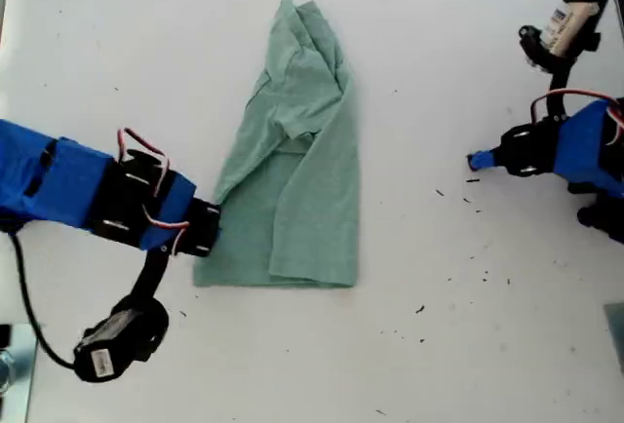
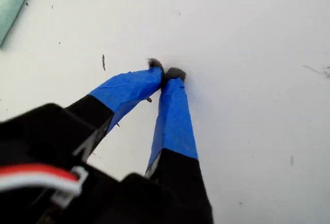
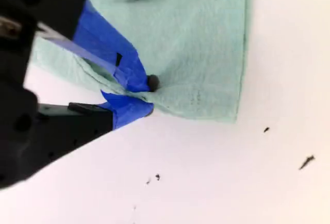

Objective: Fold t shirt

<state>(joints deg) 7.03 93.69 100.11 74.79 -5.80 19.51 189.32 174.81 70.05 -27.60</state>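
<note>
Second wrist view has the second tool point(image 3: 149, 96) pinching the t shirt point(image 1: 297, 170) hem; first tool point(image 2: 166, 72) sits closed, empty, on the counter point(image 1: 468, 326).

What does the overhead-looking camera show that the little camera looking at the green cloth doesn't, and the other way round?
Only the exterior view shows the whole t shirt, folded into a long strip, and both arms: my first end effector sits apart from the cloth at the exterior view's right, with scattered dark specks across the table.

Only the second wrist view shows the grip itself: my second end effector is pinched shut on the shirt's edge, near a corner.

Both show the green shirt lying on the white table, with my second end effector at its edge.
</note>
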